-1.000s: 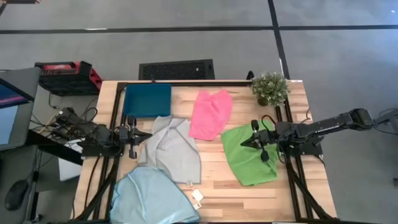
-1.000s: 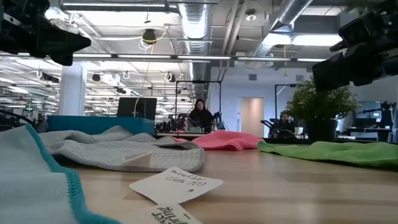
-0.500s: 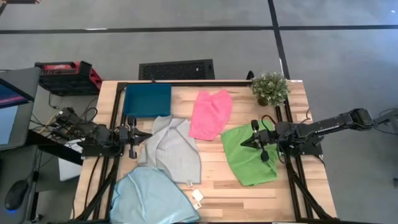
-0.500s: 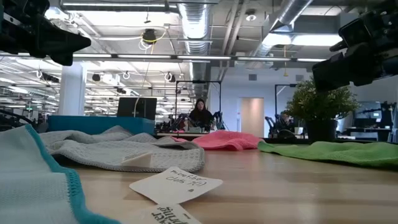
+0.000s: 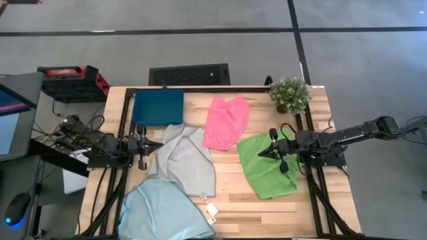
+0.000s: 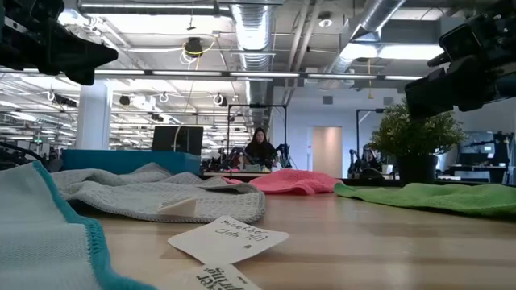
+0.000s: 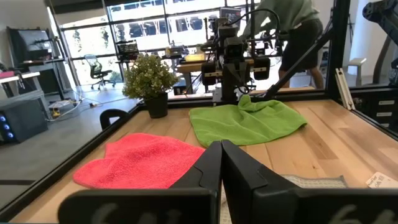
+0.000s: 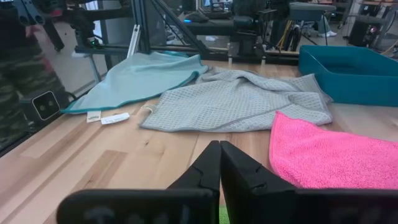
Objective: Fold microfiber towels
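Nothing has moved: my left gripper (image 5: 160, 145) and right gripper (image 5: 260, 154) stay pinched closed, empty, above the table (image 5: 227, 187). All four towels (image 5: 187, 160) lie unfolded, so folding hasn't begun.

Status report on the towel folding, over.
Left end effector shut, empty, beside grey towel. Right end effector shut, empty, above green towel. Four towels unfolded. Nothing in the way.

Open-plan lab: exposed ceiling ducts (image 6: 250, 32), rows of workstations (image 6: 177, 138).
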